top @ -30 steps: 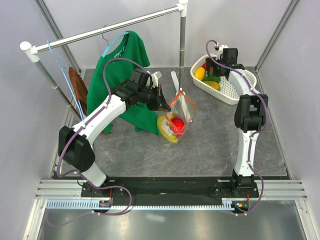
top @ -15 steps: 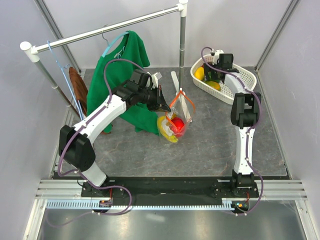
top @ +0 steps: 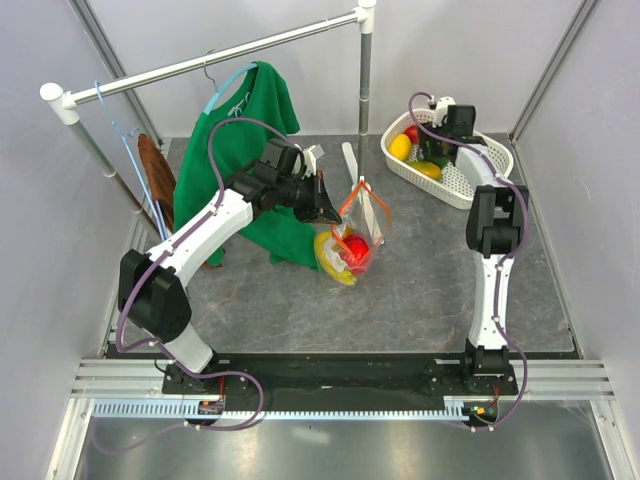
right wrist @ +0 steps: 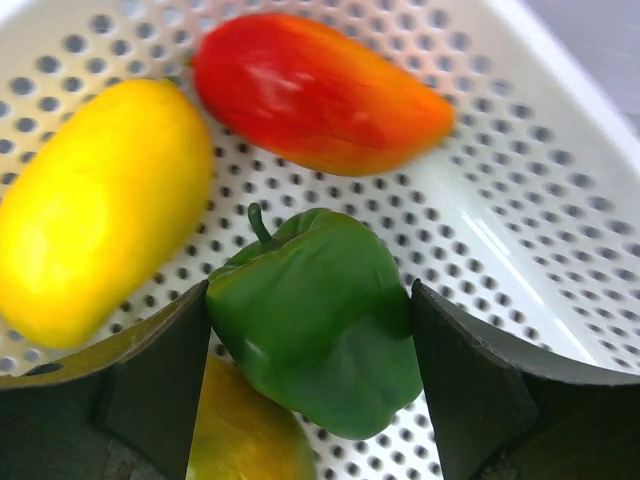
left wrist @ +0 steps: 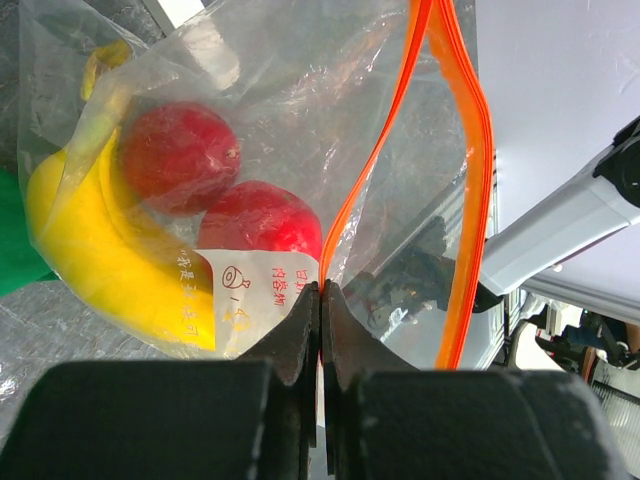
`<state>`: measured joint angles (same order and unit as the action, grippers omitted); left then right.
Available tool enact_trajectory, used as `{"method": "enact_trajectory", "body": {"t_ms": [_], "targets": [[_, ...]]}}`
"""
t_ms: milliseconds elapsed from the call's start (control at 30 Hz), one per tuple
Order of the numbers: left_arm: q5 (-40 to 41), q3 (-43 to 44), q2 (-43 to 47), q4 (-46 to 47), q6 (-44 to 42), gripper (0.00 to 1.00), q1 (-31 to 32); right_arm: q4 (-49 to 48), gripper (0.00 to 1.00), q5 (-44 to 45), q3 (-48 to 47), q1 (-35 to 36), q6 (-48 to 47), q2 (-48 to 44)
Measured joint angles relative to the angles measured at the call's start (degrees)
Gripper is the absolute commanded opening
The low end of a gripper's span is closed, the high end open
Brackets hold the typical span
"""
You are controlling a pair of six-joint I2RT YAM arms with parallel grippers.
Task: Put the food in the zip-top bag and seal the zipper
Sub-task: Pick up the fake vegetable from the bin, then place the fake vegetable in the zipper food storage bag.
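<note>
Left gripper (left wrist: 322, 300) pinches the zipper (left wrist: 375, 170), holding the bag (top: 350, 240) up at table centre; banana (left wrist: 95, 245) and two red fruits inside. Right gripper (right wrist: 310, 330), fingers apart, straddles the green pepper (right wrist: 320, 320) in the basket (top: 480, 175) at 1 o'clock.

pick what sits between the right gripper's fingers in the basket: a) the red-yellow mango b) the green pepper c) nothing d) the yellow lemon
b, the right wrist view shows the green pepper framed by the two open fingers of the right gripper, while the lemon and mango lie further off in the basket.
</note>
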<state>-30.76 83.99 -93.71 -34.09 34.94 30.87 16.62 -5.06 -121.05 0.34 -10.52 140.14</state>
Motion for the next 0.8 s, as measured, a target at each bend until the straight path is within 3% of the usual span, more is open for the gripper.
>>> {"method": "enact_trajectory", "body": {"t_ms": [367, 800], "targets": [[0.1, 0.0, 0.0, 0.0, 0.0, 0.02, 0.0, 2.0, 0.36, -5.7, 3.9, -6.7, 2.4, -11.0], [0.0, 0.0, 0.0, 0.0, 0.0, 0.02, 0.0, 4.7, 0.33, -36.2, 20.3, -2.8, 17.2, -48.0]]}}
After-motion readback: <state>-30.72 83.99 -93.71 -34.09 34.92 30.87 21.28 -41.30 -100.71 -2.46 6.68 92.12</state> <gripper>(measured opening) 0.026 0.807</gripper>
